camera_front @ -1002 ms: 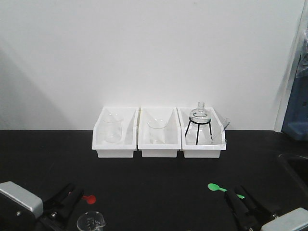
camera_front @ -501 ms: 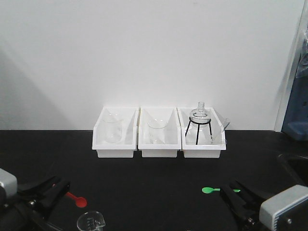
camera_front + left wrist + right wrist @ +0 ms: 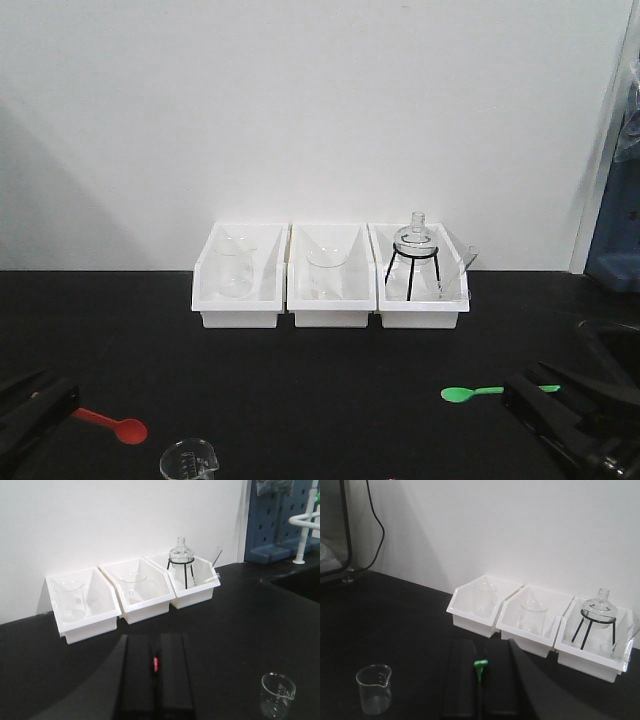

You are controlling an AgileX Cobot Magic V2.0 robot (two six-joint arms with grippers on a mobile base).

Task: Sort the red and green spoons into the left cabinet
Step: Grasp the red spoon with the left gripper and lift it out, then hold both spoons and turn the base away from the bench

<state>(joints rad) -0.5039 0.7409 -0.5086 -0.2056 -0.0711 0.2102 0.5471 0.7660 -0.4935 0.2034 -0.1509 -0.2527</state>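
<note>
Your left gripper (image 3: pixel 155 647) is closed down narrow on the handle of the slim, bright red plastic spoon (image 3: pixel 118 428). Its wrist view shows only a red sliver between the flat black pads, while the oval bowl sticks out at the lower left of the front view. Your right gripper (image 3: pixel 481 652) pinches the matching bright green plastic spoon (image 3: pixel 468 393) the same way at the lower right. The left cabinet appears in no view, so you would be carrying both toward a place you cannot yet see.

Both handles look thin, smooth and probably slippery. Gripped towards one end, a spoon could pivot or slide out between the pads on a quick swing.

The small clear glass beaker (image 3: pixel 188 462) stands near the red bowl at the bottom edge. A low sweep could knock it over, and being round and light it would likely roll on the matte black tabletop (image 3: pixel 320 390). The three glossy white plastic bins (image 3: pixel 331 316) of glassware at mid-frame are side by side.
</note>
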